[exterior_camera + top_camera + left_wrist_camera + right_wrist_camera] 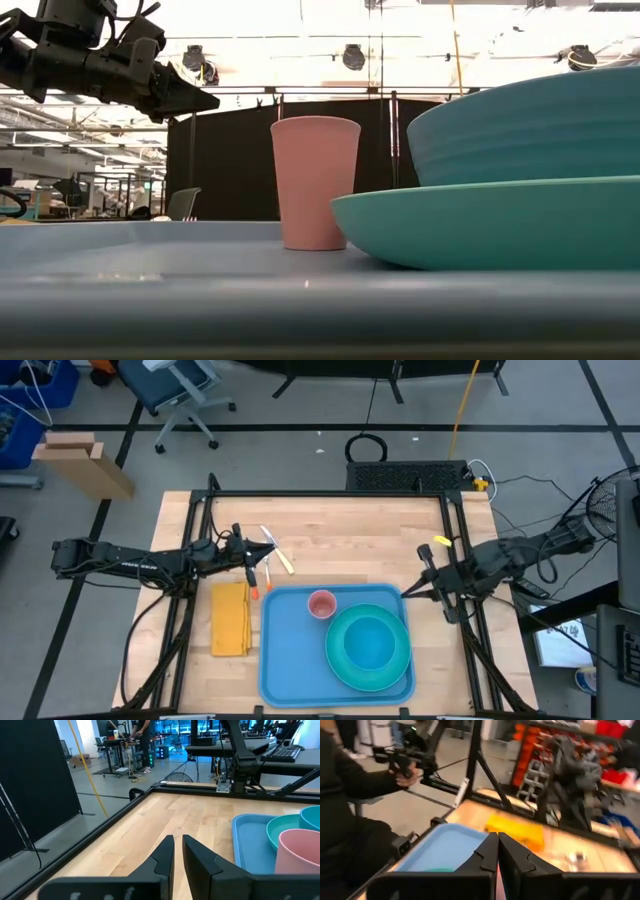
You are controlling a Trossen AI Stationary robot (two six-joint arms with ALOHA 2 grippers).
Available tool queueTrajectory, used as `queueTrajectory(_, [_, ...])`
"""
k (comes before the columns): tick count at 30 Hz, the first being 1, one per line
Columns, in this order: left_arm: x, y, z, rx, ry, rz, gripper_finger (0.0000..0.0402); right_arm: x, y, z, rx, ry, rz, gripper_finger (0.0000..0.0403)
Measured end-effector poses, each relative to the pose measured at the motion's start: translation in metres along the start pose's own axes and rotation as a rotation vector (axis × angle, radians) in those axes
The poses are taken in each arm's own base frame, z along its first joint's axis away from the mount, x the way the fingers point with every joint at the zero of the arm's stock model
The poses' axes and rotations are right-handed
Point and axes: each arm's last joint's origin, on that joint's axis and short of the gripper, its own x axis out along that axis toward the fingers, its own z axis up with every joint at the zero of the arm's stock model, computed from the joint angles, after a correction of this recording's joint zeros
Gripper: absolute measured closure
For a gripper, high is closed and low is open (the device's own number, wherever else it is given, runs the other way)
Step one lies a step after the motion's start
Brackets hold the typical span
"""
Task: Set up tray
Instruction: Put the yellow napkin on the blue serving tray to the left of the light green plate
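The blue tray (290, 660) lies at the table's near middle. A teal plate (345, 665) with a teal bowl (368, 642) rests on it, and a pink cup (321, 604) stands upright at its far side. A folded yellow napkin (230, 618) lies flat left of the tray. Cutlery (275, 555) lies on the wood beyond the tray's far left corner. My left gripper (178, 842) hovers level by the cutlery, slightly open, with nothing between its fingers. My right gripper (497, 837) is raised at the table's right edge, shut and empty, pointing toward the tray (445, 847).
Black frame rails (330, 493) run along the table's edges. In the right wrist view a person (350, 810) in dark clothes sits beyond the table's near side, a hand on a control handle. Bare wood (350, 540) lies beyond the tray.
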Motion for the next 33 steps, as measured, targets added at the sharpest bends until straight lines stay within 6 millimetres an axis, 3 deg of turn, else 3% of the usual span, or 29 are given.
queueTrajectory(4, [0.000,0.000,0.000,0.000,0.000,0.000,0.0360,-0.004,-0.001,-0.046,0.073,0.079,-0.062,0.0402])
queueTrajectory(9, [0.000,0.000,0.000,0.000,0.000,0.001,0.0360,-0.009,-0.003,-0.070,0.098,0.036,-0.099,0.0402])
queueTrajectory(22, [0.000,0.000,0.000,0.035,0.000,0.003,0.0360,-0.001,-0.001,-0.104,0.015,0.019,-0.195,0.0403])
queueTrajectory(27, [0.001,0.002,0.002,0.000,0.008,0.076,0.0360,-0.001,-0.001,-0.106,0.003,0.029,-0.189,0.0403])
queueTrajectory(33, [0.025,0.007,0.031,-0.030,0.352,0.194,0.0360,-0.001,-0.001,-0.106,-0.041,0.036,-0.188,0.0403])
